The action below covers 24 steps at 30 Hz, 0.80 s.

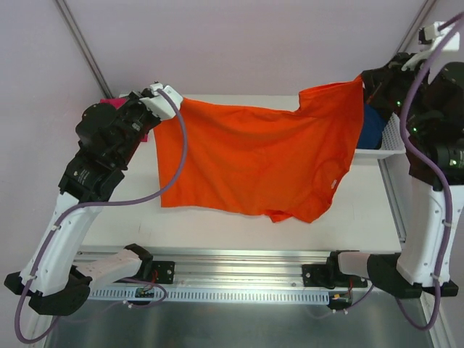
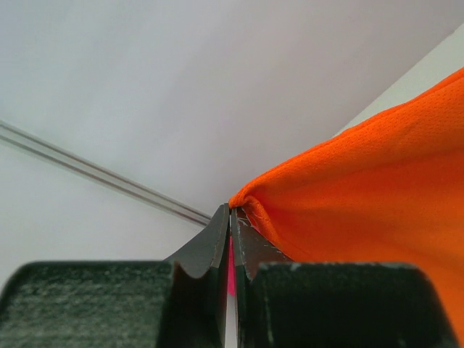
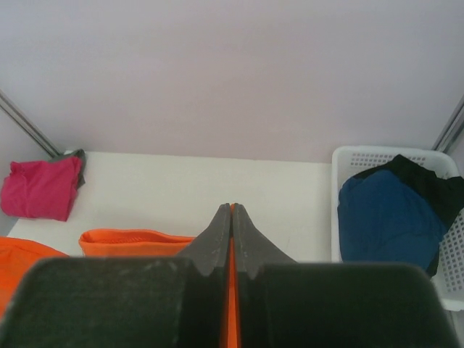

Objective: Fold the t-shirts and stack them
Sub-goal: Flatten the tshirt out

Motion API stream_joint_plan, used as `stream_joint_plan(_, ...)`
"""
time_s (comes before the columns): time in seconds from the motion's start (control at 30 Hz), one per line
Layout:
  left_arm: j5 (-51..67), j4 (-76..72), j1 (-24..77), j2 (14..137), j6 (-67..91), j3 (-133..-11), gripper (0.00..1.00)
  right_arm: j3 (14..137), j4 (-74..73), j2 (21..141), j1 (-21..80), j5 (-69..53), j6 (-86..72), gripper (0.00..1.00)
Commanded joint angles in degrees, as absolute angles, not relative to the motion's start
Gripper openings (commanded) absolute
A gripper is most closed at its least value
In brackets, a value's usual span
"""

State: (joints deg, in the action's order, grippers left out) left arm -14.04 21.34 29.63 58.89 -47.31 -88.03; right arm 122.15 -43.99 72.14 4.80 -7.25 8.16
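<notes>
Orange t-shirt [image 1: 254, 156]: hung across frame centre over table [image 1: 217, 233]; left pincer [image 2: 230, 217] and right pincer [image 3: 232, 214] each clamped on an upper corner.

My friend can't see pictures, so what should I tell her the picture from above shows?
An orange t-shirt hangs stretched over a white table, with the left gripper pinching one corner and the right gripper pinching another. A white basket holding a dark blue shirt sits at the right edge.
</notes>
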Motion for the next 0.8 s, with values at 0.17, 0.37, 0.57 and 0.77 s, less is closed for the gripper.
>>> stream_joint_plan(0.17,-16.3,15.3,29.6,57.9,-48.7,-89.8,0.00,125.3,-42.4,73.5,4.3,-7.8,8.1,0.01)
stream_joint_plan(0.37,-17.0,15.3,29.6,56.1,-51.3,-91.2,0.00,122.6,-43.2,67.2,4.2,-6.7,8.7,0.00)
stream_joint_plan(0.57,-17.2,15.3,29.6,53.4,-52.3,-92.2,0.00,121.9,-44.9,61.7,4.2,-6.4,8.4,0.01)
stream_joint_plan(0.77,-17.6,15.8,29.6,50.7,-51.8,-92.7,0.00,120.2,-47.4,56.3,3.4,-5.9,9.3,0.01)
